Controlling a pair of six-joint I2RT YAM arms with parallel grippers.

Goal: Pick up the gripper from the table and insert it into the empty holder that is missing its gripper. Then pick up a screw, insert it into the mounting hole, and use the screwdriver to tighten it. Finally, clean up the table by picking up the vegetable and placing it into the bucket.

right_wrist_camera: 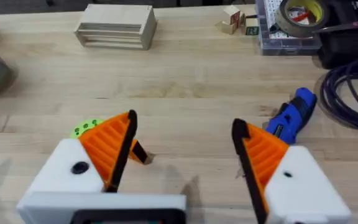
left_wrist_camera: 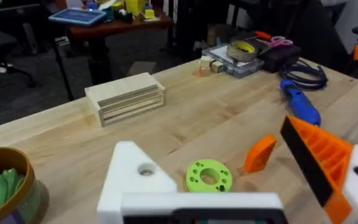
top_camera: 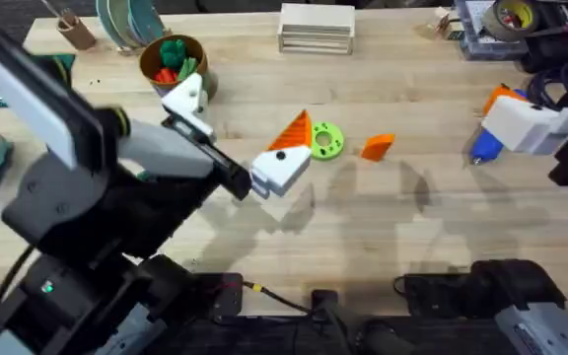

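You had the left end effector (top_camera: 245, 113) reached out over the middle of the desk (top_camera: 432, 247), its two sides spread wide apart and clamped on nothing. One side carried an orange ribbed finger (top_camera: 294, 131); the other was the bare white holder (left_wrist_camera: 135, 177), its mounting hole visible in the left wrist view. The loose gripper (top_camera: 378, 146) lay flat on the desk just beyond that end effector, near its fitted-finger side and apart from it. A bright green holed disc (top_camera: 325, 140) sat beside the fitted finger, between it and the loose gripper. Your right end effector (right_wrist_camera: 185, 137) hovered at the right side of the desk, both orange fingers apart and holding nothing. The screwdriver (right_wrist_camera: 291, 115) lay on the desk just past it, near its right finger. The bucket (top_camera: 173, 61) stood at the far left, with red and green toys inside.
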